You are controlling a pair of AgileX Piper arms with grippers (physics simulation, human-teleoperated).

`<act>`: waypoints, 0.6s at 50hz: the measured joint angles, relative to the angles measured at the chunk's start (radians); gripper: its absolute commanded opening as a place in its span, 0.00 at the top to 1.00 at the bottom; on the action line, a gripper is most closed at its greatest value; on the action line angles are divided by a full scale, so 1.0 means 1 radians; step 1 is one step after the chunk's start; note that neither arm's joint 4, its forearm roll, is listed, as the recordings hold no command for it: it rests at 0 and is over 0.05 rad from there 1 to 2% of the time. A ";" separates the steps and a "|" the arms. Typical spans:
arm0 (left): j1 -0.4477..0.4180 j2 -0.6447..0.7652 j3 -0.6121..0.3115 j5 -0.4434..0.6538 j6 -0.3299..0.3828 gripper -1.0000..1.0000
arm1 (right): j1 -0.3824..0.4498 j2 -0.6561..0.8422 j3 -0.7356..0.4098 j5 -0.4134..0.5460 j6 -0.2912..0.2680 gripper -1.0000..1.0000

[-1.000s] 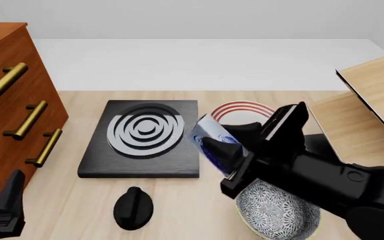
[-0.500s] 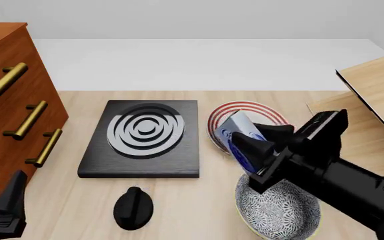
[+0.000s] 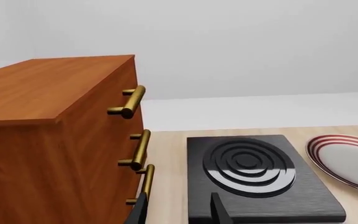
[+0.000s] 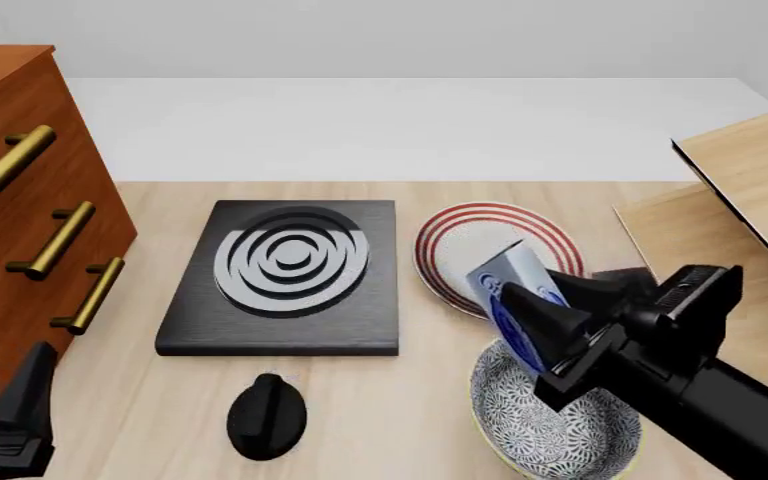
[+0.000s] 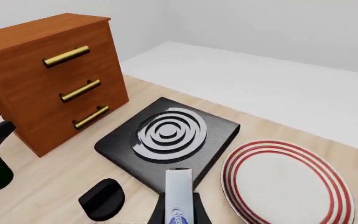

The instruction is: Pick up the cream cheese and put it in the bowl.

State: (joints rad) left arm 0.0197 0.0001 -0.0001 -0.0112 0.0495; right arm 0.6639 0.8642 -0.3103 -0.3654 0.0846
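My right gripper (image 4: pixel 534 320) is shut on the cream cheese (image 4: pixel 504 274), a small pale box with a blue oval logo. It holds the box tilted in the air, over the far rim of the speckled bowl (image 4: pixel 544 435) and the near edge of the plate. In the right wrist view the cream cheese (image 5: pixel 179 193) stands on edge between the fingers (image 5: pixel 156 213); the bowl is out of that view. My left gripper (image 4: pixel 17 415) is at the near left by the cabinet. In the left wrist view it (image 3: pixel 179 215) is open and empty.
A white plate with red rings (image 4: pixel 454 240) lies just beyond the bowl. A black stove plate (image 4: pixel 284 330) sits mid-table with a black knob (image 4: pixel 267 415) in front of it. A wooden drawer cabinet (image 4: pixel 11 230) stands at left, wooden boards (image 4: pixel 744 200) at right.
My right gripper has carried the cream cheese to the right and nearer, from the stove's right edge across the plate to above the bowl's far rim. The left arm has not moved.
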 measured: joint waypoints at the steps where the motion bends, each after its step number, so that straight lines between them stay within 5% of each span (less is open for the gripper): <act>1: 0.000 0.000 0.000 0.000 0.000 0.00 | -0.004 0.003 0.006 -0.008 0.002 1.00; 30: -0.004 0.000 0.000 0.005 -0.001 0.00 | -0.087 0.130 0.128 -0.220 0.042 1.00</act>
State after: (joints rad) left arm 0.0157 0.0001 -0.0001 -0.0061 0.0480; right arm 0.5772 0.9941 -0.1825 -0.5852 0.1262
